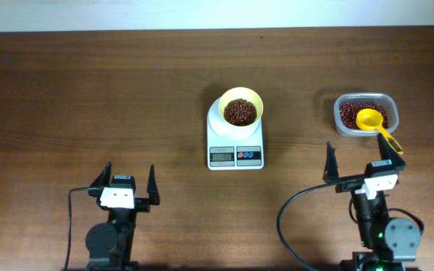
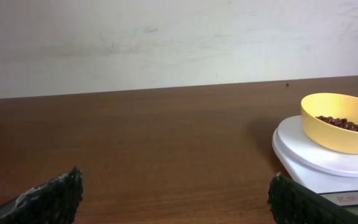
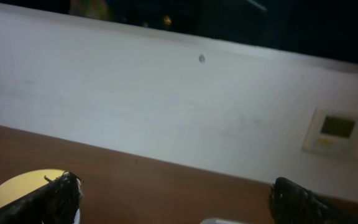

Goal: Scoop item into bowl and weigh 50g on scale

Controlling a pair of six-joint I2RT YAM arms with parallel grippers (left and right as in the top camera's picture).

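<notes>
The pale-yellow bowl (image 1: 225, 98) stands on the white scale (image 1: 218, 140) at the table's middle, with a heap of dark reddish-brown beans (image 1: 240, 112) inside. In the left wrist view the bowl (image 2: 334, 132) and scale (image 2: 306, 155) lie far right. My left gripper (image 1: 130, 172) hovers near the front edge, left of the scale, open and empty; it (image 2: 176, 190) frames bare wood. Open too, my right gripper (image 1: 358, 154) hovers just in front of the tub; the right wrist view shows it (image 3: 176, 190) empty, the bowl (image 3: 14, 186) behind its left finger.
A clear plastic tub (image 1: 388, 102) at the right holds more beans (image 1: 350, 113) and a yellow long-handled scoop (image 1: 369, 119), its handle pointing toward my right gripper. A pale wall (image 2: 166, 43) runs along the table's far edge.
</notes>
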